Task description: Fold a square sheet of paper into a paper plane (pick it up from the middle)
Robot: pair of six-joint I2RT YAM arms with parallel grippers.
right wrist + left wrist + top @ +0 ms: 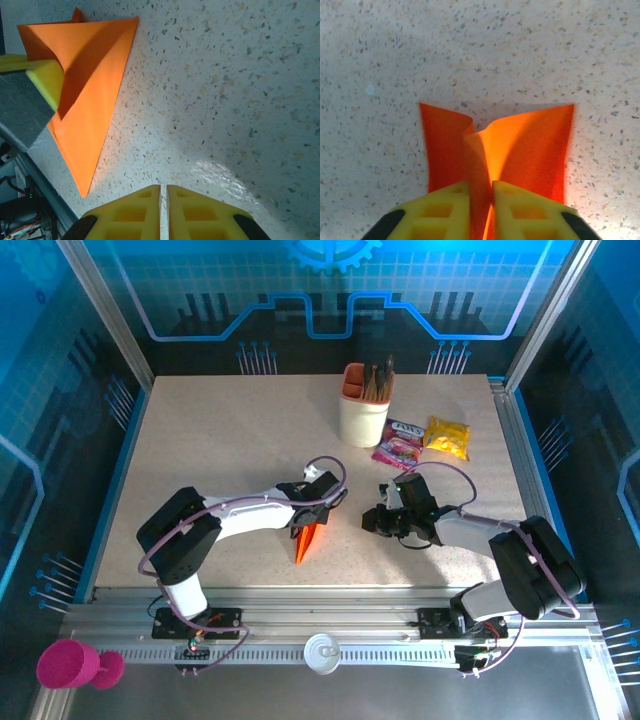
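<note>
Where the table (220,440) ends closest to the arms, a pink cup (68,664) and a small white round thing (322,652) sit down by the metal rail (350,615). A little further in, the left gripper (306,523) reaches to the middle of the table and has the orange paper (308,540) between its fingers.

In the left wrist view, the left gripper (481,200) has its two yellow fingers slightly open around the orange paper (530,145). The paper stands up between them, and a flap spreads out to each side.

The paper is folded into a pointed shape. Its sharp tip points back at the near edge of the table. In the right wrist view, the orange paper (95,90) looks like a long triangle, with a yellow finger (45,75) of the left gripper on it. I cannot tell if the tip touches the table.

Just to the right sits the right gripper (375,520), apart from the paper. In its own view, the right gripper (163,200) has its fingers pressed almost together, with nothing between them.

Further back lie a pink snack packet (400,445) and a yellow snack packet (448,437), side by side. Just behind them, to the left, stands the pen cup (365,405).
</note>
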